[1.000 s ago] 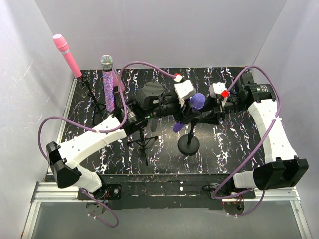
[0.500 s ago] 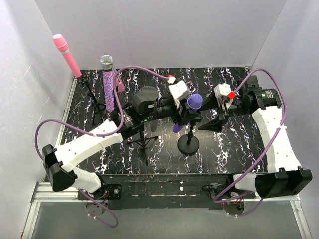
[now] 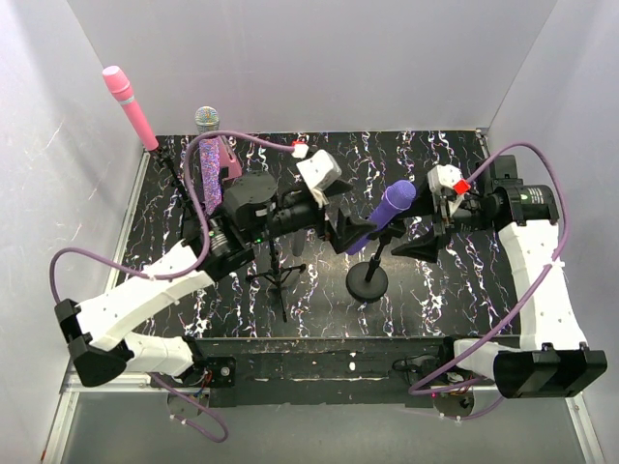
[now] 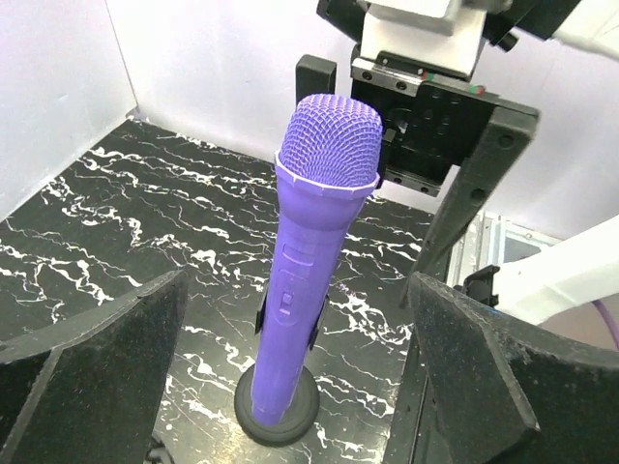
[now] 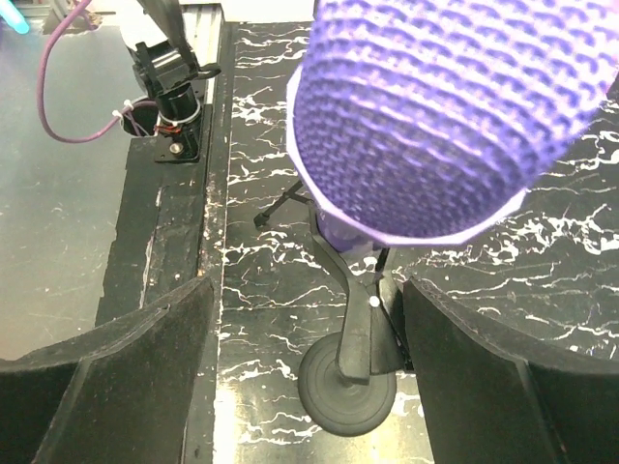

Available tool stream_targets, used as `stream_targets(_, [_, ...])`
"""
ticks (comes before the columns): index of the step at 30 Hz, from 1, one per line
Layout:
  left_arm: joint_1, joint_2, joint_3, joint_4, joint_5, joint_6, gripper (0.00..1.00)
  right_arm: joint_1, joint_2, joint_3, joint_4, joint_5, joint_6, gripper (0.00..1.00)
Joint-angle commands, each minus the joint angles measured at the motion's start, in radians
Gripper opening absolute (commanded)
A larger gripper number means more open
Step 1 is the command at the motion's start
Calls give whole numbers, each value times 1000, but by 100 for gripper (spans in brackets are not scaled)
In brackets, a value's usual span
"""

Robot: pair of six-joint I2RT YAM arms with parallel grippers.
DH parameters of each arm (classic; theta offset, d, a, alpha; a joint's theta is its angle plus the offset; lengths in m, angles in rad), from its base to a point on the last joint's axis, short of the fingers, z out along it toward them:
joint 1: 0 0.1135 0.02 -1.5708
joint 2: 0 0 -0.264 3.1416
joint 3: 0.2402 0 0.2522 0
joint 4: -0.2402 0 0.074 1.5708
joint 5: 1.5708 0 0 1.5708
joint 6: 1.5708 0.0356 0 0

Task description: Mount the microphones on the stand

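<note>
- The white-shelled left arm (image 3: 145, 290) rises from its base at the near left and reaches forward and to the right, its links stretched in a long diagonal.
- Its black wrist (image 3: 256, 203) lies roughly level.
- The black, two-fingered left gripper (image 3: 353, 230) points right with its jaws spread wide. In the left wrist view its wedge-shaped fingers (image 4: 97, 367) sit at the two bottom corners.
- The white-shelled right arm (image 3: 542, 280) climbs from the near right base along the right side, then bends sharply inward.
- The black, two-fingered right gripper (image 3: 418, 228) points left, jaws wide apart.
- The two grippers face each other, near but apart.
</note>
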Motion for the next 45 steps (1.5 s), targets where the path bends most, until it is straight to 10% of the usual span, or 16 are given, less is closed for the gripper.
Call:
stream_targets(1, [7, -115, -14, -71, -12, -7, 98, -50, -53, -25, -9, -20, 77, 86])
stream_targets(32, [7, -748, -507, -441, -310, -184, 98, -360, -469, -433, 530, 204, 774, 98])
stream_targets(45, [6, -813, -632, -562, -759, -351, 98, -372, -466, -522, 611, 274, 817, 98])
